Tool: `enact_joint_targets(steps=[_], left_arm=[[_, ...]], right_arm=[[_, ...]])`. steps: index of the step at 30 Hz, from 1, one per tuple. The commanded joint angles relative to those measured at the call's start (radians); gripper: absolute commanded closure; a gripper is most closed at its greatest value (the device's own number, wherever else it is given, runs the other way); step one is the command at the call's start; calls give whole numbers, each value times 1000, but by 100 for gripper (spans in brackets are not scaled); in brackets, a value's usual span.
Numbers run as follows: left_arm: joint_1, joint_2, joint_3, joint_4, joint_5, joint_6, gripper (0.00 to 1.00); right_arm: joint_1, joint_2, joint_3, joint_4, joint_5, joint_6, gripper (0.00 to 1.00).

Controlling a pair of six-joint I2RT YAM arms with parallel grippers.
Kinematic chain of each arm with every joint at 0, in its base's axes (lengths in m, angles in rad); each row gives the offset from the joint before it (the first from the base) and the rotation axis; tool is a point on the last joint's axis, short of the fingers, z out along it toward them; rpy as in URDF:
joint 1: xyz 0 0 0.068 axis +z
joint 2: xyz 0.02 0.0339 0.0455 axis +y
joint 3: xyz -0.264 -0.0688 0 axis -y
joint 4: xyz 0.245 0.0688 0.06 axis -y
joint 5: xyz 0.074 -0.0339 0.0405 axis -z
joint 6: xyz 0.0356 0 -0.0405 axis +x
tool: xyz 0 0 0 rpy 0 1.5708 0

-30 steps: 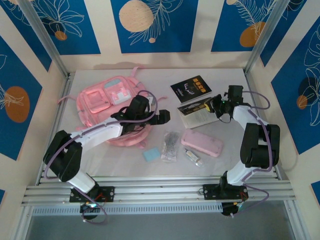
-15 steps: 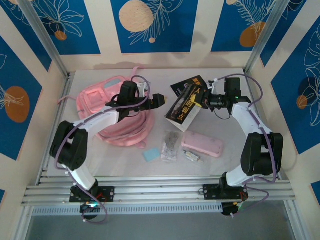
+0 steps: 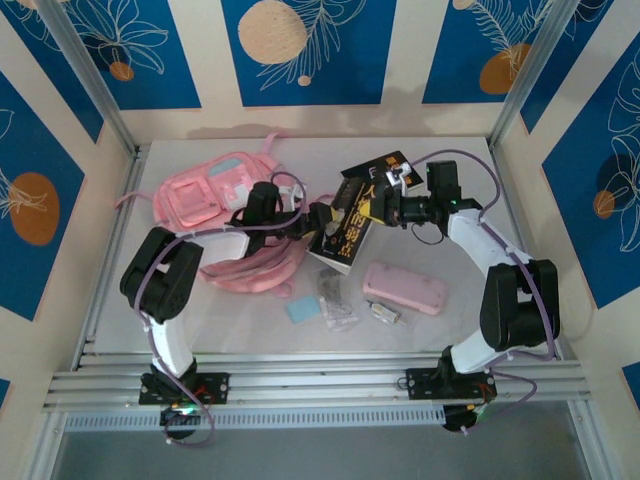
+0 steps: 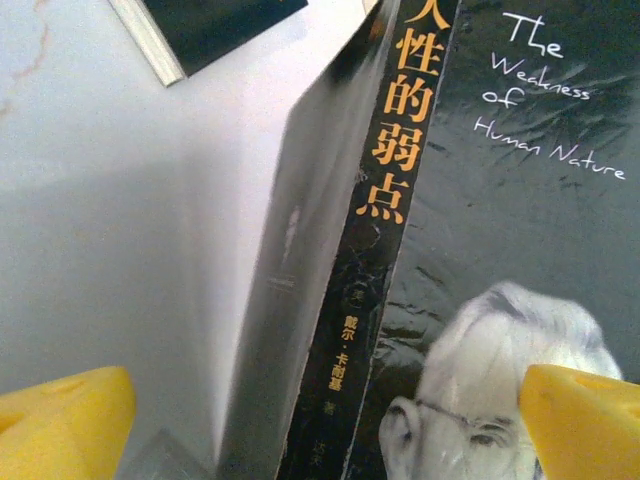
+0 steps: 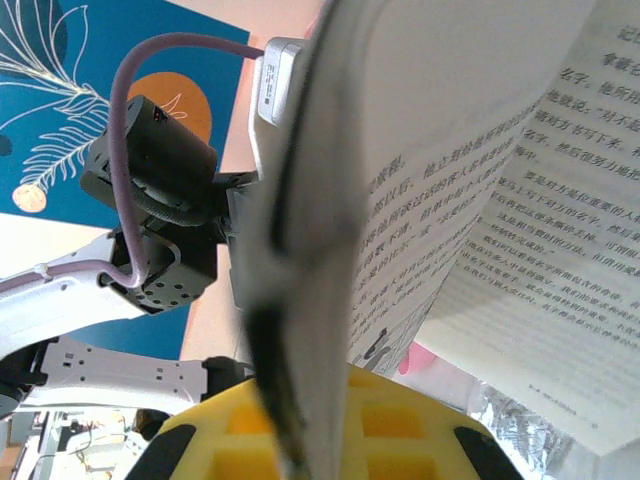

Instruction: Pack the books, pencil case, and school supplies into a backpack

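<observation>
Count for you: two books, the held book [image 3: 346, 232] and the second book [image 3: 372, 168]. One backpack [image 3: 210, 205], one pencil case [image 3: 404, 288], and three small supplies: blue pad [image 3: 301, 309], clear bag [image 3: 335, 298], tube [image 3: 383, 312]. Two arms.

The held book is up off the table [image 3: 450, 170], tilted, between the two grippers and just right of the backpack. The second book lies flat behind it. The pencil case and the small supplies lie in front.

The right gripper [image 3: 386, 209] is clamped on the held book's edge. In the right wrist view, printed pages fan open above the yellow fingers [image 5: 395, 420]. The left gripper [image 3: 322, 214] has its yellow fingertips [image 4: 60, 415] spread wide, with the held book's spine between them. You can't tell whether they touch it.

Changes: a second ago that book lay open on the table at the right with the right gripper on it. Half a second ago it was lifted. It has now travelled left to the backpack's edge, and the left gripper meets it there. The pencil case is unmoved.

Writing: the cover reads "The Weakness of Human Nature" in white script. The spine has yellow characters "性的弱点", with smaller print below them. The cover also shows a pale portrait of a white-haired man in glasses.
</observation>
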Motion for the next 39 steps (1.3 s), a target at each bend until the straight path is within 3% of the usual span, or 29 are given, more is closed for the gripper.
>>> enact_joint_targets(steps=[1, 5, 9, 19, 23, 27, 31, 36, 39], left_arm=[[-18, 44, -36, 237, 67, -117, 7], [-27, 85, -42, 383, 101, -211, 23], [-27, 97, -39, 422, 113, -236, 36], [-28, 40, -18, 130, 65, -63, 39], [-37, 22, 10, -26, 24, 36, 38], [-52, 41, 35, -69, 20, 57, 39], [-70, 62, 59, -76, 30, 56, 48], [-79, 68, 78, -109, 37, 71, 61], [-80, 62, 81, -133, 43, 82, 63]], right_arm=[[-6, 41, -48, 73, -78, -29, 100], [-16, 103, -91, 103, -66, -24, 100], [-22, 139, -101, 73, -26, -51, 100], [-49, 168, -76, -148, 179, -124, 99], [-50, 156, -87, -179, 221, -124, 93], [-39, 177, -78, -163, 226, -111, 85], [0, 211, -48, -159, 241, -105, 79], [45, 243, -7, -170, 283, -109, 78], [45, 247, -1, -166, 289, -101, 78]])
